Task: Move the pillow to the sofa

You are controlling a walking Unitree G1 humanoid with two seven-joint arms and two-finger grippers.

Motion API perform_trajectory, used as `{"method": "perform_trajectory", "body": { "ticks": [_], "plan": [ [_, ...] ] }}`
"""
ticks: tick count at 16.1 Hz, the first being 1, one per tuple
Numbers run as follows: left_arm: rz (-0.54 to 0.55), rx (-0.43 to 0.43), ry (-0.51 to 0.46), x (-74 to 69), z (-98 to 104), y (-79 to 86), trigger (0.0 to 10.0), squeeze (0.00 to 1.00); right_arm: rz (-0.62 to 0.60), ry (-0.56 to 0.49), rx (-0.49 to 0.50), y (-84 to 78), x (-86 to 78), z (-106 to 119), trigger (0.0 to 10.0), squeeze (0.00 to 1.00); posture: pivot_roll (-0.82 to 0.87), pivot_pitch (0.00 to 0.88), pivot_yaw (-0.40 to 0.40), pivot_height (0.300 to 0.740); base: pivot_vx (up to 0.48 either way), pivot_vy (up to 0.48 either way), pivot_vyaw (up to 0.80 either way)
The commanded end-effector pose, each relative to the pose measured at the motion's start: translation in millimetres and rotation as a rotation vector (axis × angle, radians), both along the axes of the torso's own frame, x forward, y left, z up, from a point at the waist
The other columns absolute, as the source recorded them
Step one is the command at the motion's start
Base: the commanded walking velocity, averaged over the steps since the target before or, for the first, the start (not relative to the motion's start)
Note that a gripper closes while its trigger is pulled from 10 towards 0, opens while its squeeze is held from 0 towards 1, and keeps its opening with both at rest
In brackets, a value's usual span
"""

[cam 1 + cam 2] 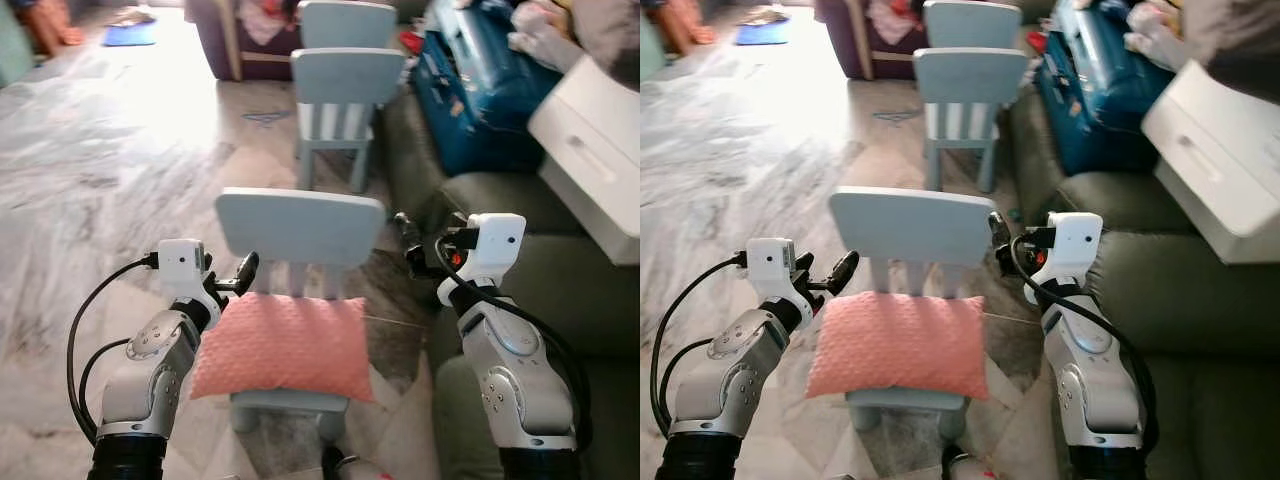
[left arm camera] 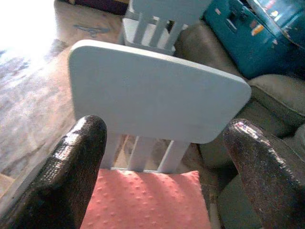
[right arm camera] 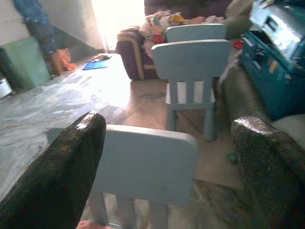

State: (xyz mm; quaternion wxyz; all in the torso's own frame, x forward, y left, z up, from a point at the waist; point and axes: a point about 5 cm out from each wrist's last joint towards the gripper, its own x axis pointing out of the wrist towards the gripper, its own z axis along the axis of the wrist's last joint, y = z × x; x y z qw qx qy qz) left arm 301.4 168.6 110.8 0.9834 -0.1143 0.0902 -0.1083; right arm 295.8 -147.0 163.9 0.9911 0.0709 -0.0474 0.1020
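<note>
Pillow spot: the pink pillow [image 1: 283,347] lies flat on the seat of the small blue chair [image 1: 300,228], right in front of you. It hangs a bit over the seat's left and right sides.
Pillow long side: runs left to right, so one short end faces each arm.
Left claw: your left claw [image 1: 238,274] is open, nothing in it. It sits just above the pillow's back left corner, near the chair back. In the left wrist view the pillow [image 2: 145,200] is low between the two fingers [image 2: 71,157].
Right claw: your right claw [image 1: 998,243] is open too, empty. It's up by the right end of the chair back, higher than the pillow and a bit off to the side.
Nearer arm: left, I think. It only needs to dip down to reach the pillow.
Sofa: the dark green sofa [image 1: 1180,290] is on your right, just beside the chair.
Next move, my guess: bring both claws down to the pillow's 2 short ends, squeeze, lift, then swing right to the sofa.
Watch out: the chair back is close behind both claws, so don't bump it.
</note>
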Motion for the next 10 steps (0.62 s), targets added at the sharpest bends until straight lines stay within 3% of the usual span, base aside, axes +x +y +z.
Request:
{"method": "perform_trajectory", "body": {
  "ticks": [1,10],
  "plan": [
    [0.012,0.002,0.023,-1.8,-3.8,2.8,10.0,0.0,-0.008,-0.006,-0.002,-1.9,-0.8,1.7,10.0,0.0,-0.13,0.135,-0.012,0.74,0.0,0.0,0.0],
    [0.009,0.008,0.025,-1.0,-3.9,2.7,10.0,0.0,-0.004,-0.006,-0.005,-1.6,1.0,1.7,10.0,0.0,-0.13,0.126,-0.014,0.74,0.0,0.48,0.0]
  ]
}}
